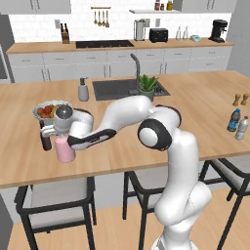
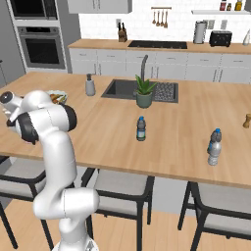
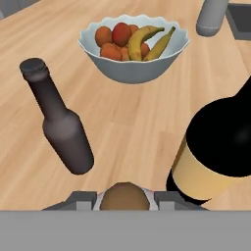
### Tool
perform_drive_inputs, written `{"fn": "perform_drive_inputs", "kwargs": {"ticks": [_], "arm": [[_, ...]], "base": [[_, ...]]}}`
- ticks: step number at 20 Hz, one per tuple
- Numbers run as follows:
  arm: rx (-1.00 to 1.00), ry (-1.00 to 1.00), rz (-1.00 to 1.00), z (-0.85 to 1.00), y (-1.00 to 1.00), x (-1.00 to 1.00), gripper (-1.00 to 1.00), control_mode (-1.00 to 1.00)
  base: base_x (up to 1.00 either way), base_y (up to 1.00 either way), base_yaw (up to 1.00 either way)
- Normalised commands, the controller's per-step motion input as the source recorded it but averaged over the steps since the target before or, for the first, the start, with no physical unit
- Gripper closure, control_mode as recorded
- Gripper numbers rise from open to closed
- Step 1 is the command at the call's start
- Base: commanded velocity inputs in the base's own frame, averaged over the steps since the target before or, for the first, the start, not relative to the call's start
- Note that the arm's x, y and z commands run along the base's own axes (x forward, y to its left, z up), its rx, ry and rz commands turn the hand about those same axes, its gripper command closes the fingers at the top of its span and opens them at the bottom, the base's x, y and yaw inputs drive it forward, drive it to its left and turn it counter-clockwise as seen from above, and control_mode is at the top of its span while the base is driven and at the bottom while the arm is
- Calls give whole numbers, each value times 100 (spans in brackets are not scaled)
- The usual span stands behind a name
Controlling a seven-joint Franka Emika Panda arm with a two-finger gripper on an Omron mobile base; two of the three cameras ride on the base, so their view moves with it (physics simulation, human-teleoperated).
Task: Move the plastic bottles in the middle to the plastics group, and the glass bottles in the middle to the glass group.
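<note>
Two dark bottles (image 3: 63, 132) flanking pincer (image 3: 126, 197).

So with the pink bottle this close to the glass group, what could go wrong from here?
1. The squat pale-pink glass bottle, gripped at its stopper by the gripper, could bump the slim dark-brown bottle or the tall black wine bottle with the yellow label while being set down.
2. Either upright bottle might topple toward the white fruit bowl.

Kitchen: wood island tabletop (image 1: 205, 93) with inset dark sink (image 1: 114, 88), dark-framed stools (image 1: 58, 200) along its near edge. Wood plank floor (image 1: 117, 234). White tile wall (image 1: 44, 22), grey cabinets (image 1: 97, 63), wall oven (image 2: 41, 46) at left.
</note>
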Motion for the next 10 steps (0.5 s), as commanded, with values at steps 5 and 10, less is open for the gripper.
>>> {"fn": "perform_drive_inputs", "kwargs": {"ticks": [5, 10], "arm": [[0, -7, 0, -11, 0, 0, 100, -100], [0, -1, 0, -2, 0, 0, 100, -100]], "base": [[0, 0, 0], [0, 0, 0]]}}
